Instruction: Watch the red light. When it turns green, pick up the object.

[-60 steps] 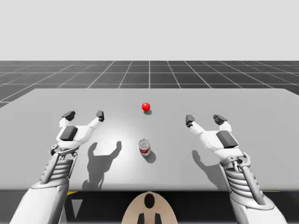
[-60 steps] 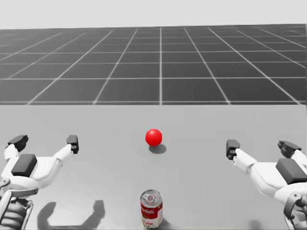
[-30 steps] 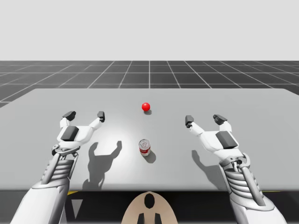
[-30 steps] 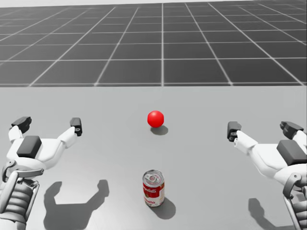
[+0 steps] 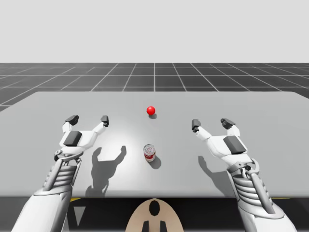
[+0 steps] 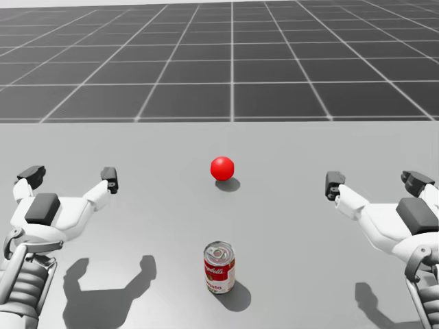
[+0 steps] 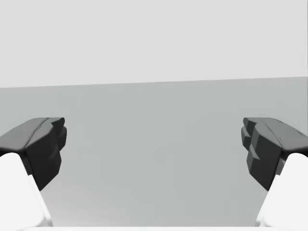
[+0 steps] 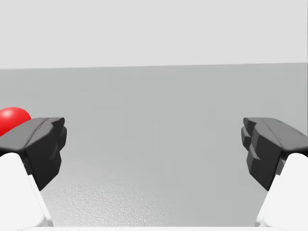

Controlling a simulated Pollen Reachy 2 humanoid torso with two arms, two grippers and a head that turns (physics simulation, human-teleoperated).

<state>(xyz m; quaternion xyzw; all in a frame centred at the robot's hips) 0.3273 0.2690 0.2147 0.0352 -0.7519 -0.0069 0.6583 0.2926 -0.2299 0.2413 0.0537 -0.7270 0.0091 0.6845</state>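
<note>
A grey table (image 5: 270,111) stands in front of the robot. A small can (image 5: 149,151), red and white with a shiny top, stands upright near the middle of the table, on the side close to the robot. Nothing touches it. A round light (image 5: 151,110) sits on the table behind the can, further from the robot and well apart from it. The light is red.

The robot's left gripper (image 5: 87,119) hangs above the table, off to the left of the can and well apart from it. Its two dark fingers (image 7: 41,144) are spread wide. There is nothing between them but bare table. It holds nothing.

The robot's right gripper (image 5: 211,124) hangs above the table, off to the right of the can, also well apart. Its fingers (image 8: 269,144) are spread wide too, and it holds nothing. In the right wrist view, the red light peeks out from behind one finger, far ahead of the gripper.

The can is between the two arms, a bit nearer to the robot than the finger tips are. Both arms make dark shadows on the table under them. The can and the light each make a little shadow too. Past the far edge of the table lies a dark floor (image 5: 154,77) with a grid of pale lines.
</note>
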